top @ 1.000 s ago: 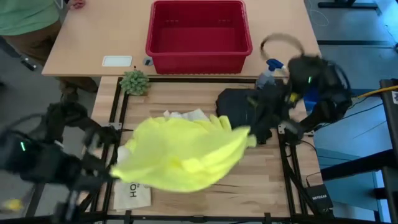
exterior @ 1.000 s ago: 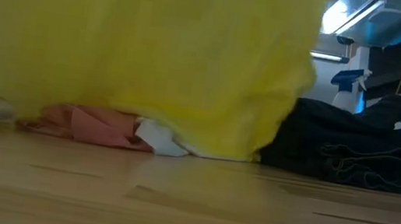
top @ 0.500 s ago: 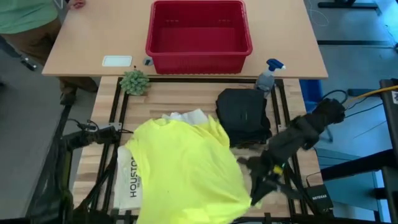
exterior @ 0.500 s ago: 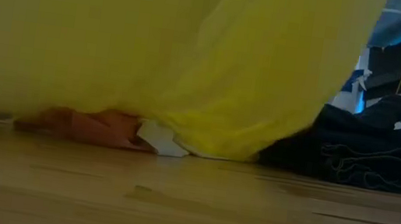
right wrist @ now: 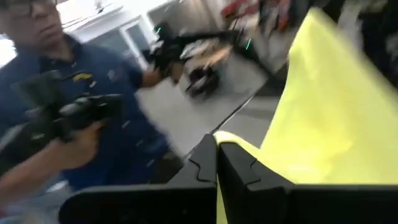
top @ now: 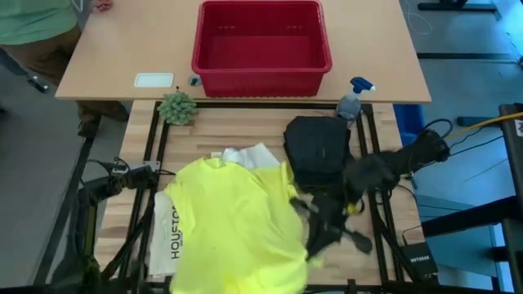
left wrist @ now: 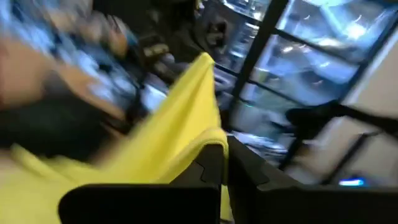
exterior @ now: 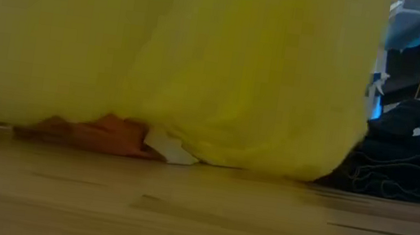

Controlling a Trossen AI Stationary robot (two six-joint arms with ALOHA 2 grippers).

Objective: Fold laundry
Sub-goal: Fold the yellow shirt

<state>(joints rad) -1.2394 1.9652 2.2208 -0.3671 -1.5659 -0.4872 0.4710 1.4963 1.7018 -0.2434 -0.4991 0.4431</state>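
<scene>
The bright yellow T-shirt (top: 233,224) is stretched between my two grippers over the table's near half. In the low view the T-shirt (exterior: 169,54) hangs like a curtain, its lower edge (exterior: 244,165) reaching the tabletop. My right gripper (top: 313,245) is shut on its near right corner. My left gripper (left wrist: 225,163) is shut on the shirt too, and does not show in the high view. Black trousers (top: 319,151) lie folded at the far right. A white cloth (top: 245,155) and a pink cloth (exterior: 101,133) lie behind the shirt. My left gripper pinches an edge of the yellow T-shirt (left wrist: 208,134) between its two shut fingers, which point about level. The cloth runs away from the fingers in a drawn band. My right gripper pinches an edge of the T-shirt (right wrist: 233,142) between its two shut fingers, held about level. The cloth spreads away from it and is lifted off the table there.
A flat white item printed "HOUSTON" (top: 167,237) lies at the near left, partly under the shirt. Beyond the table's far edge is a red basket (top: 261,45), and on the table at that edge are a small plant (top: 176,106) and a spray bottle (top: 351,96). A person holding robot controllers (right wrist: 68,118) stands on the near side of the table.
Both grippers have carried the yellow T-shirt toward the table's near edge and down. My right gripper swung from the far right to the near edge, then a little toward the left. The shirt has spread out wider and now covers more of the low view.
</scene>
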